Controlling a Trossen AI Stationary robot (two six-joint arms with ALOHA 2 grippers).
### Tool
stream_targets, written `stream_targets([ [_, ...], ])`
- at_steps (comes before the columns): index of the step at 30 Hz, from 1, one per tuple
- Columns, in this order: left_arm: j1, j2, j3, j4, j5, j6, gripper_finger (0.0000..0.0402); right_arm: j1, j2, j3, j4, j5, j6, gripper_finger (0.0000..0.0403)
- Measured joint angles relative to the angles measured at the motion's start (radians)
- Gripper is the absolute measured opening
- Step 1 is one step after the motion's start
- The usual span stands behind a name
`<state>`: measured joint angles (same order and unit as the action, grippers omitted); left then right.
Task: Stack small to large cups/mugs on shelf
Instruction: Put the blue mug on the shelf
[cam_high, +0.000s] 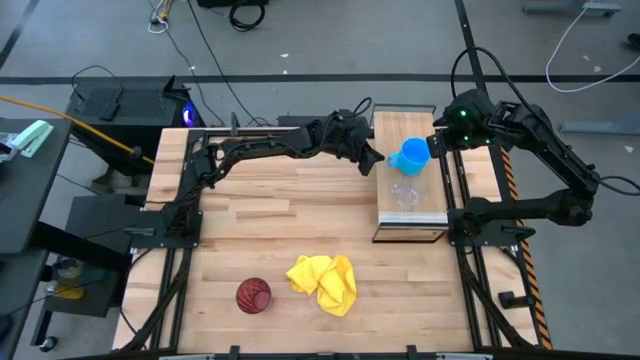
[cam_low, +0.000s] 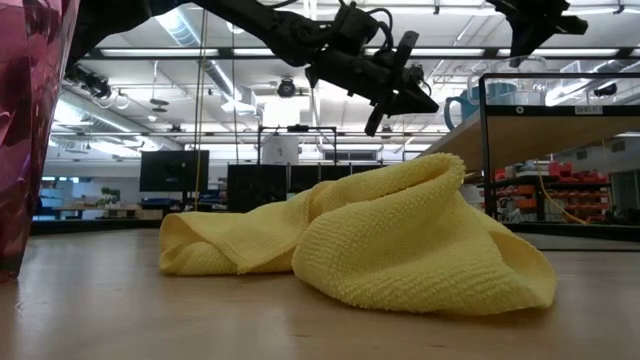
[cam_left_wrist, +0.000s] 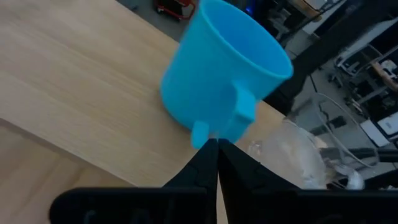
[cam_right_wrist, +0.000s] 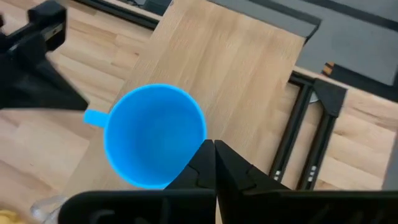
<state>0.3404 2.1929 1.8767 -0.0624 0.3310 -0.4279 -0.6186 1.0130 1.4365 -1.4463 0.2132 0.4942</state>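
I am seeing the ribbed dark red tumbler (cam_high: 253, 296) sitting beside the crumpled yellow cloth (cam_high: 323, 283) on the near tabletop. On the smooth plank shelf (cam_high: 396, 128), the left gripper (cam_high: 373, 160) is shut and empty beside the blue mug's handle, just behind the clear cup (cam_high: 405, 193). The right gripper (cam_right_wrist: 213, 148) is hovering, clenched and empty, at the mug's rim.

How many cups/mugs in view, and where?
3: blue mug and clear cup beside it on the shelf; dark red tumbler on the tabletop. No others visible.
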Motion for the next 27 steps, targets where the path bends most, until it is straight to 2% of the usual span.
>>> stream_targets([
  [8, 0.005, 0.000, 0.000, 0.000, 0.002, 0.002, 0.0011, 0.000, 0.000, -0.009, -0.002, -0.035, 0.011, 0.0000],
  [18, -0.023, 0.000, 0.000, -0.001, 0.021, 0.020, 0.0021, 0.000, -0.016, -0.199, 0.056, -0.039, 0.017, 0.0000],
  [27, -0.030, 0.021, 0.000, 0.010, 0.022, 0.004, 0.0014, 0.000, -0.018, -0.234, 0.078, -0.039, 0.026, 0.0000],
])
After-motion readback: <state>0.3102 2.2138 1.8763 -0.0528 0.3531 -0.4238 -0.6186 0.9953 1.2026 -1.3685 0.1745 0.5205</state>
